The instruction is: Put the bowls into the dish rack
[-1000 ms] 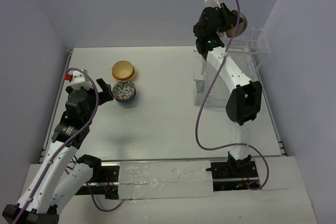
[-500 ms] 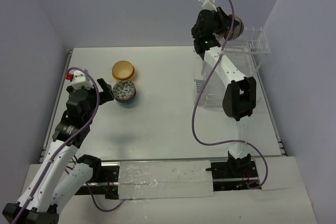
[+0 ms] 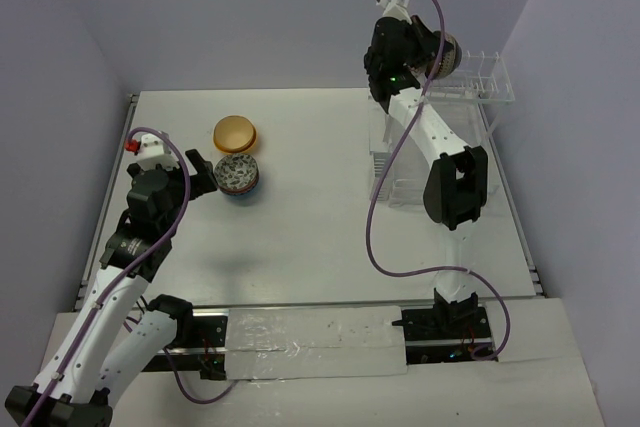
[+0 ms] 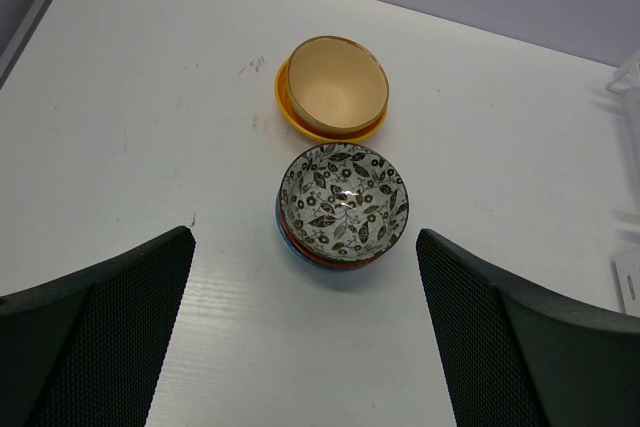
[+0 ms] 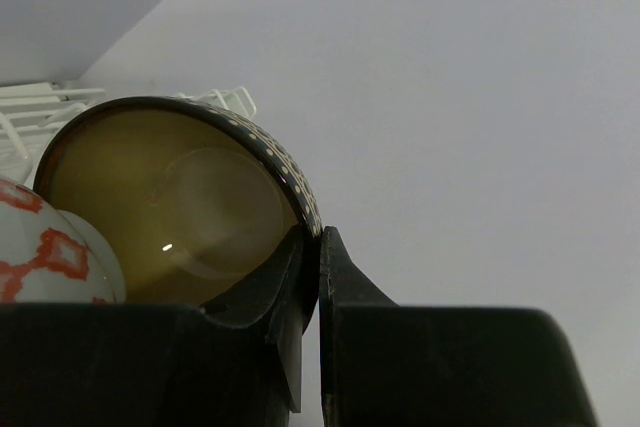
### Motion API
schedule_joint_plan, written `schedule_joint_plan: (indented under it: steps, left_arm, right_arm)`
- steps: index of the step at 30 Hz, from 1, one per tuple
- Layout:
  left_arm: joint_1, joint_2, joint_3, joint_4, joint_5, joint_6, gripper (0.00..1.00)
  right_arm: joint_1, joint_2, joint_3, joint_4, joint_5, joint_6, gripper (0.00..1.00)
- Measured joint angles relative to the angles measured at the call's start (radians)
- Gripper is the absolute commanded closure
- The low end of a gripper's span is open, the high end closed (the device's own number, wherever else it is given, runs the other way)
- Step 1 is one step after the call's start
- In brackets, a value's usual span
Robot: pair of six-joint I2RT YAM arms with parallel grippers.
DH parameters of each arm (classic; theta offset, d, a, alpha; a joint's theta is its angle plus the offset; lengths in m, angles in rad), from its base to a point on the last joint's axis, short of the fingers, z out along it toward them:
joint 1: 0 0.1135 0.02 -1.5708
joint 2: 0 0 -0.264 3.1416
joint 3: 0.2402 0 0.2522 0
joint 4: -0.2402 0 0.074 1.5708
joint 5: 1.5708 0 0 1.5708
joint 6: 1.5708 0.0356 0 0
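L gripper [image 3: 207,177] hovers, jaws wide apart, just short of the floral bowl [image 4: 344,203] topping a small stack. Orange-yellow bowl [image 4: 335,87] sits just beyond, apart. Open table [image 3: 320,237] all round both, edges well off. Far right, R gripper [image 3: 432,47] is clamped on a brown dotted bowl's [image 5: 190,207] rim, tilted over the dish rack [image 3: 480,97] by the back-right edge. Vs a sec ago: R wrist slightly lower and more leftward; L arm unchanged.

Right arm [image 3: 432,142] hides much of the dish rack [image 3: 487,77]; bowls [image 4: 335,265] stacked under the patterned bowl [image 4: 343,197] show only thin rim edges.
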Motion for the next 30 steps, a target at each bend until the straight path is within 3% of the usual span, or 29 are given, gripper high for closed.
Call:
schedule_joint_plan:
  steps: [18,30]
  left_arm:
    - [0.0,-0.003,0.0,0.0,0.0,0.0,0.01]
    - [0.0,-0.008,0.0,0.0,0.001,0.0,0.01]
  right_arm:
    - [0.013,0.0,0.049,-0.278,-0.08,0.224,0.98]
    - [0.014,0.0,0.062,-0.333,-0.086,0.279,0.86]
